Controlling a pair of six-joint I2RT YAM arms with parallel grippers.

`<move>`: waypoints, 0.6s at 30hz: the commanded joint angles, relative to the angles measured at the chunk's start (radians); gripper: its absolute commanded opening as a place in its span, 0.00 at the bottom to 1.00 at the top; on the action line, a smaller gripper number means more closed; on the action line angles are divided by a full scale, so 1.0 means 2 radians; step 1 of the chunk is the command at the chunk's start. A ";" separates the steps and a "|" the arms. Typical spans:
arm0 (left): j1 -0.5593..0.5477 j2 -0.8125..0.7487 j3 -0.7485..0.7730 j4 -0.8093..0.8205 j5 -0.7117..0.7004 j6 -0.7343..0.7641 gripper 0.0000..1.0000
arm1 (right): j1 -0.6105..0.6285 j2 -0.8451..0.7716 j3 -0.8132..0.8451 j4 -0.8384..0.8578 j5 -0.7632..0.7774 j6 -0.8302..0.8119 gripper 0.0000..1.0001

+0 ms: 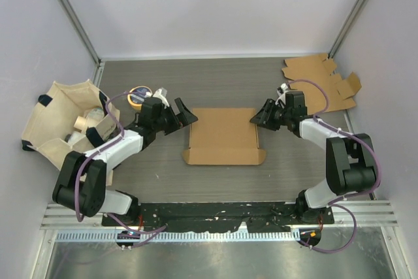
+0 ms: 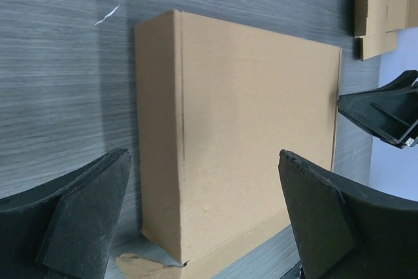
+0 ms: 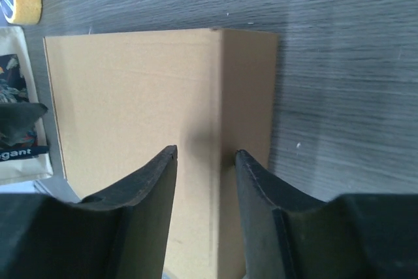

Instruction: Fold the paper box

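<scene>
A brown cardboard box (image 1: 223, 136) lies folded at the table's middle, its lid down and a front flap (image 1: 224, 157) lying flat towards the near edge. My left gripper (image 1: 185, 117) is open wide at the box's left edge; in the left wrist view its fingers (image 2: 85, 213) stand either side of that edge (image 2: 241, 135) without touching it. My right gripper (image 1: 258, 117) is at the box's right edge. In the right wrist view it (image 3: 206, 151) is open a little, its tips straddling the top right fold of the box (image 3: 130, 96).
Flat cardboard blanks (image 1: 321, 83) lie at the back right. A cloth bag (image 1: 65, 119) with items stands at the left, and a tape roll (image 1: 138, 95) lies behind the left gripper. Walls enclose the table on three sides.
</scene>
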 commanded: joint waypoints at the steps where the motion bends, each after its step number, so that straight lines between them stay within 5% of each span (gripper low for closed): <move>1: 0.006 0.006 -0.017 0.059 0.014 -0.025 1.00 | -0.018 0.034 -0.031 0.114 -0.075 0.054 0.40; 4: 0.011 0.012 -0.025 0.073 0.023 -0.022 1.00 | -0.040 0.052 -0.062 0.191 -0.096 0.084 0.36; 18: 0.037 0.096 -0.011 0.105 0.081 -0.013 1.00 | -0.090 0.107 -0.081 0.161 -0.088 0.043 0.35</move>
